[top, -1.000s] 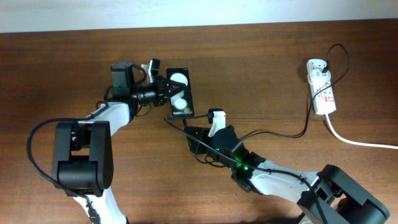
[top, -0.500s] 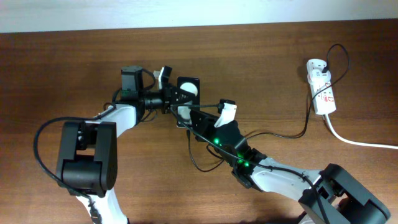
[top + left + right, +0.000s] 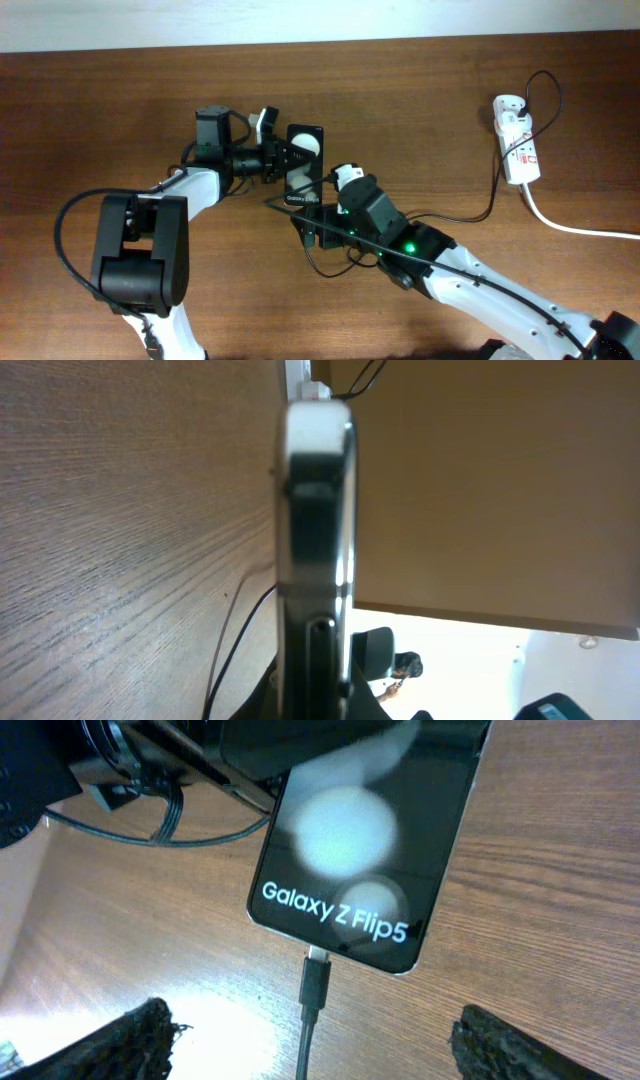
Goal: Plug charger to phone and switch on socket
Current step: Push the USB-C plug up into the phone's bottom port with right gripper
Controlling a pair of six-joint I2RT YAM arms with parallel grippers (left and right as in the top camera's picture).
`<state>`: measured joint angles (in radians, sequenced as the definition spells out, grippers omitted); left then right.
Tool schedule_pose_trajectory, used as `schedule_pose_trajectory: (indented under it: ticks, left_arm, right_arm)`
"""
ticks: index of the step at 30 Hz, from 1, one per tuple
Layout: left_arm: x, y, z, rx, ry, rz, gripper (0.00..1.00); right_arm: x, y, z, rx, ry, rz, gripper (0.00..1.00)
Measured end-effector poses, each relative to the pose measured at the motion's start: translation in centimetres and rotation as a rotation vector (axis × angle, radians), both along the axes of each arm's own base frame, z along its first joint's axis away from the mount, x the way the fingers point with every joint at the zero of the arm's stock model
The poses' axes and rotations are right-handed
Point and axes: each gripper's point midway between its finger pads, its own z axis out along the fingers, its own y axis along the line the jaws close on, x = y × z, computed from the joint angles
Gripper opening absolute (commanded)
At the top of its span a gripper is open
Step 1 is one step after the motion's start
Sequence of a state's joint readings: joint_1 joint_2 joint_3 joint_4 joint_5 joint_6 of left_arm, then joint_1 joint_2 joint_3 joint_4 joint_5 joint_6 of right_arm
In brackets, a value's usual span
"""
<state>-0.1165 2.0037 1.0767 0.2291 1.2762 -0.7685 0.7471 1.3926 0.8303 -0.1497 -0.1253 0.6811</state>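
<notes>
The phone [image 3: 304,165] is a black slab with two white blobs, and my left gripper [image 3: 284,160] is shut on its left edge. The left wrist view shows the phone [image 3: 315,510] edge-on between the jaws of the left gripper [image 3: 315,695]. The charger [image 3: 450,213], a thin black cable, runs from the socket [image 3: 518,150] to the phone. Its connector [image 3: 315,982] sits in the port on the bottom edge of the phone [image 3: 360,850]. My right gripper [image 3: 320,1050] is open, its fingers wide on either side of the cable without touching it. From overhead the right gripper [image 3: 318,218] is just below the phone.
The socket's thick white cord [image 3: 580,228] trails off to the right edge. Slack charger cable loops under the right arm [image 3: 330,262]. A pale wall strip [image 3: 320,20] borders the brown table's far edge.
The right gripper has opened and let go of the connector, which now stays in the phone's port. The left gripper carried the phone slightly right and has since held still.
</notes>
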Motion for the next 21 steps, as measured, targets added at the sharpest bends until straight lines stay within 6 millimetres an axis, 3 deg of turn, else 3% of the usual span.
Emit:
schedule_pose_trajectory:
  ticks: [1, 4, 5, 8, 12, 15, 16, 21]
  left_arm:
    - [0.0, 0.0, 0.0, 0.0, 0.0, 0.0, 0.0]
    - [0.0, 0.0, 0.0, 0.0, -0.001, 0.0, 0.0]
    - [0.0, 0.0, 0.0, 0.0, 0.0, 0.001, 0.0]
    - [0.0, 0.0, 0.0, 0.001, 0.0, 0.001, 0.0]
    - [0.0, 0.0, 0.0, 0.001, 0.0, 0.001, 0.0]
    - [0.0, 0.0, 0.0, 0.001, 0.0, 0.001, 0.0]
    - [0.0, 0.0, 0.0, 0.001, 0.0, 0.001, 0.0]
    - [0.0, 0.0, 0.0, 0.0, 0.0, 0.0, 0.0]
  right_arm:
    - [-0.2, 0.4, -0.5, -0.003, 0.012, 0.01, 0.64]
    - [-2.4, 2.4, -3.5, -0.058, 0.065, 0.072, 0.59]
    - [-2.1, 2.4, -3.8, -0.066, 0.062, 0.057, 0.53]
    - [-0.8, 3.0, -3.4, -0.037, 0.013, 0.024, 0.4]
    - [-0.1, 2.8, -3.1, -0.038, -0.013, -0.008, 0.38]
    - [-0.1, 2.5, -3.4, -0.056, -0.008, -0.021, 0.29]
    - [0.0, 2.4, -3.4, -0.058, -0.008, -0.025, 0.2]
    - [0.1, 2.3, -3.4, -0.062, -0.011, -0.034, 0.04]
